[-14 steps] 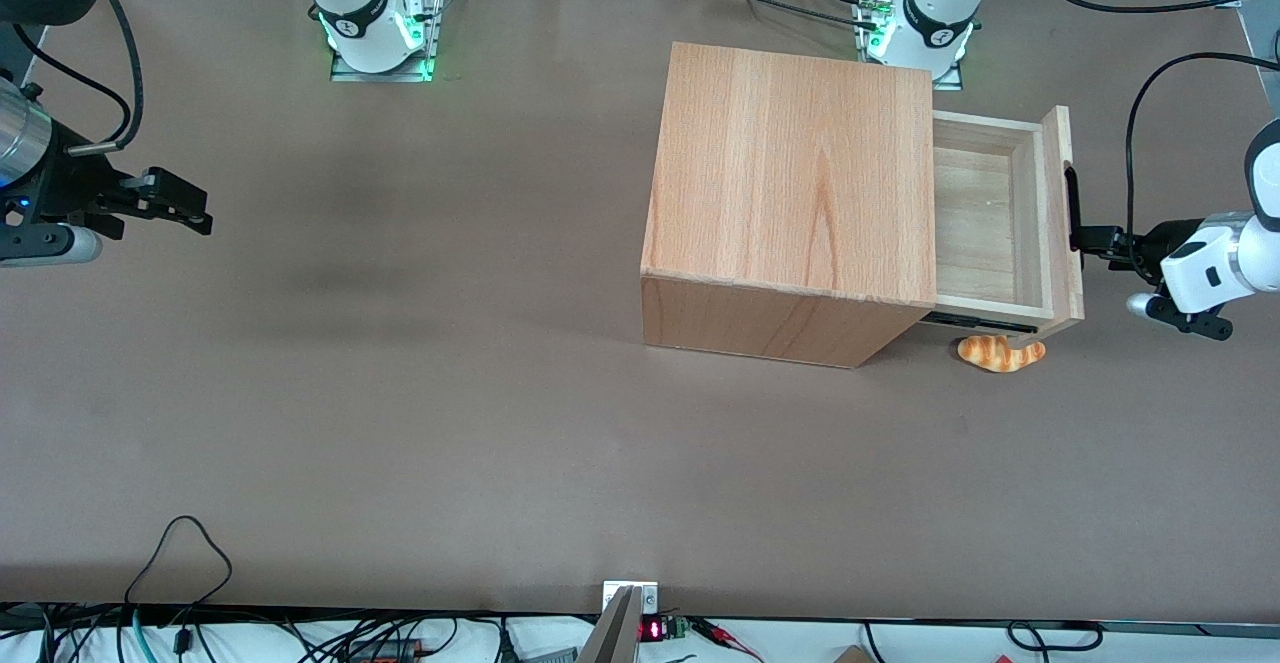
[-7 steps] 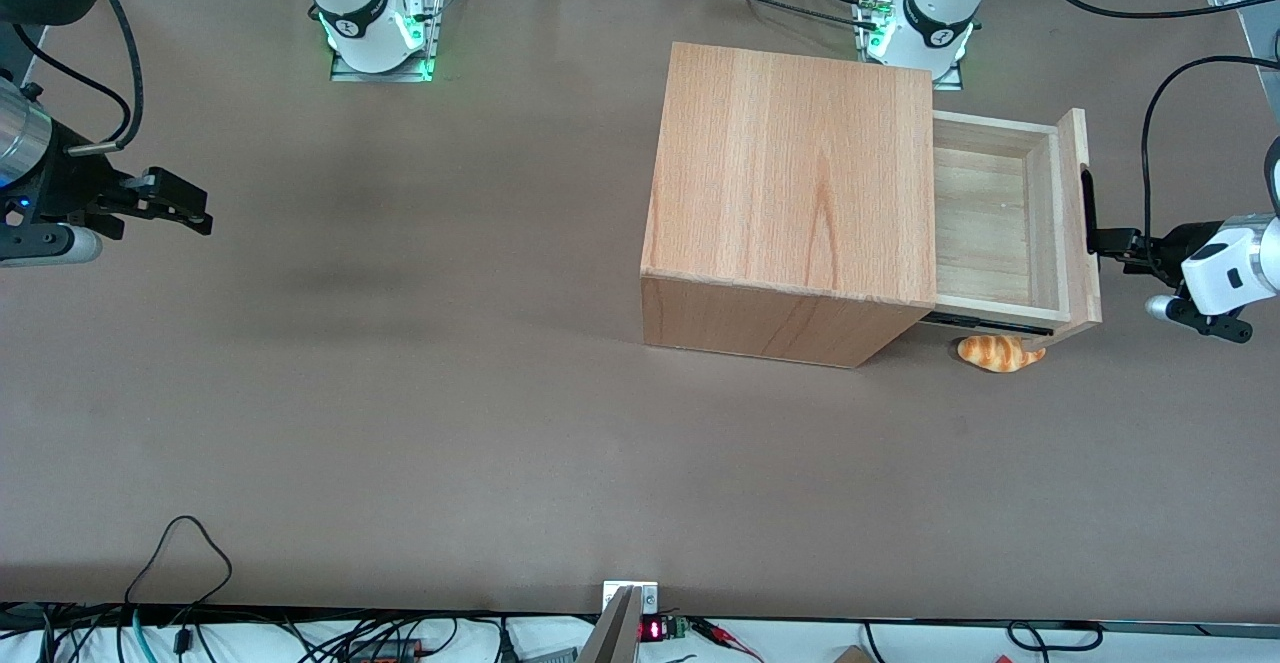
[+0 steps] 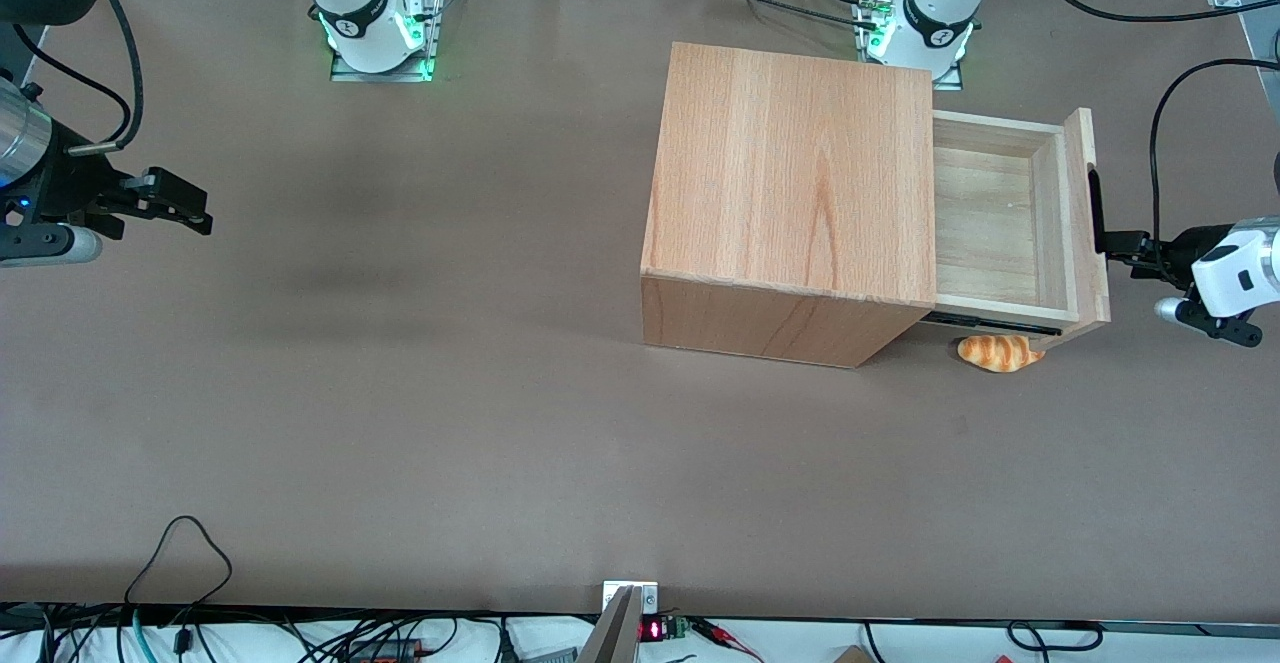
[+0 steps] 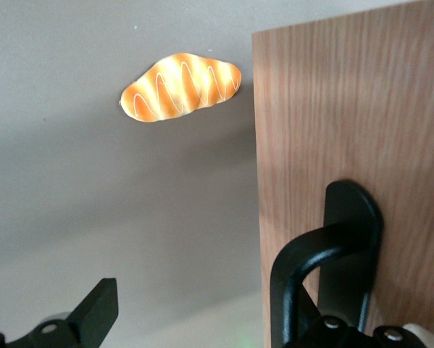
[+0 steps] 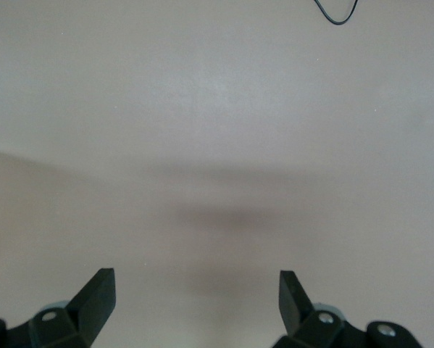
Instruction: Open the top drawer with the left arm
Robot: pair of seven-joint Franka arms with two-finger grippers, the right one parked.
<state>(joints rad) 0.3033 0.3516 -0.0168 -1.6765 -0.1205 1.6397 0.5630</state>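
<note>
The top drawer (image 3: 1086, 193) stands pulled well out of the wooden cabinet (image 3: 790, 173), showing its pale plank floor with nothing in it. Its slim black bar handle (image 3: 1096, 208) is on the front panel (image 4: 361, 109). My left arm's gripper (image 3: 1122, 243) is in front of the drawer, at the handle (image 4: 347, 239). It is open: one finger (image 4: 93, 315) hangs free over the table, while the other is hidden by the bar, hooked at it. The gripper's middle (image 4: 195, 297) lies just beside the panel's edge.
A striped orange bread roll (image 3: 1000, 352) lies on the table under the drawer's near corner, also seen from the wrist as the roll (image 4: 180, 87). The drawer's black slide rail (image 3: 990, 321) shows beneath it. A black cable (image 3: 185, 543) loops at the near table edge.
The drawer has slid farther out of the cabinet toward the working arm's end. The gripper moved the same way with the handle; the last step is smaller than the one before.
</note>
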